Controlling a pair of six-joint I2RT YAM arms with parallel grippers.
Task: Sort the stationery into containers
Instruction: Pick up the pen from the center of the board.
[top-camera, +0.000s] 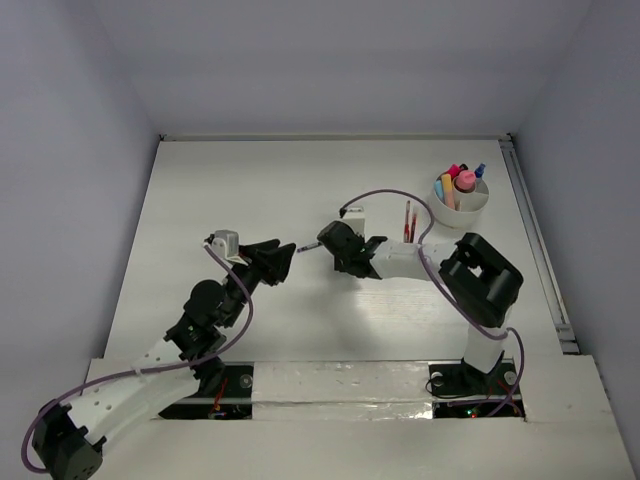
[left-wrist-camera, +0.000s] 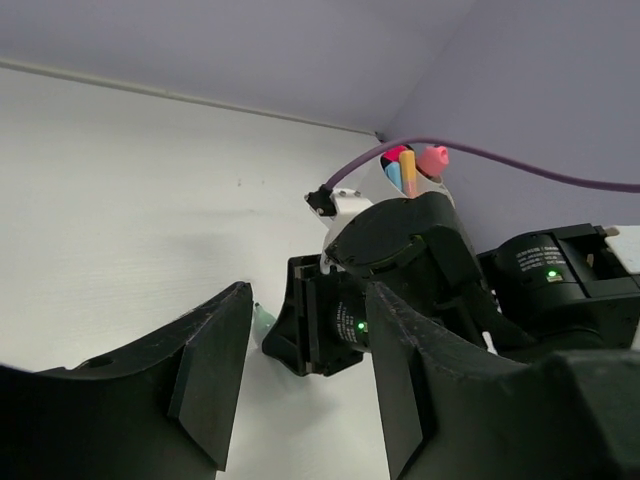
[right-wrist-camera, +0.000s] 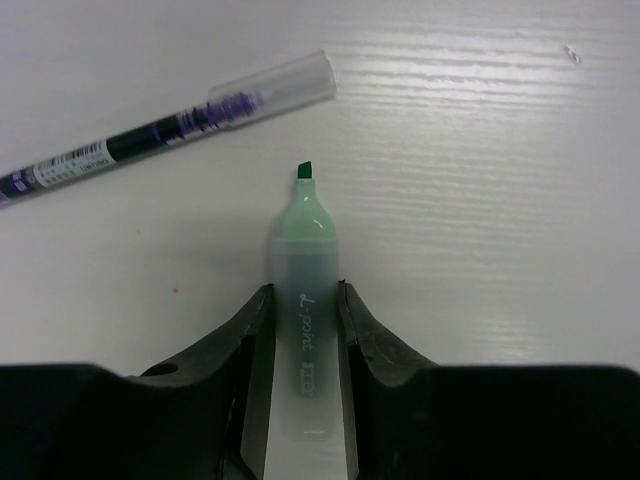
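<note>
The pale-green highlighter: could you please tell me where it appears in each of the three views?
Top external: not visible, hidden beneath the right gripper at mid-table.
Left wrist: only the tip of the pale-green highlighter shows, centre frame, at the right gripper's left edge.
Right wrist: lower centre, between the gripper's fingers, tip pointing up.
Shared landmark: the right gripper.

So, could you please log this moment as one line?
right claw shut on pale-green highlighter | left claw open, empty | purple pen lying loose | white cup holds markers
</note>
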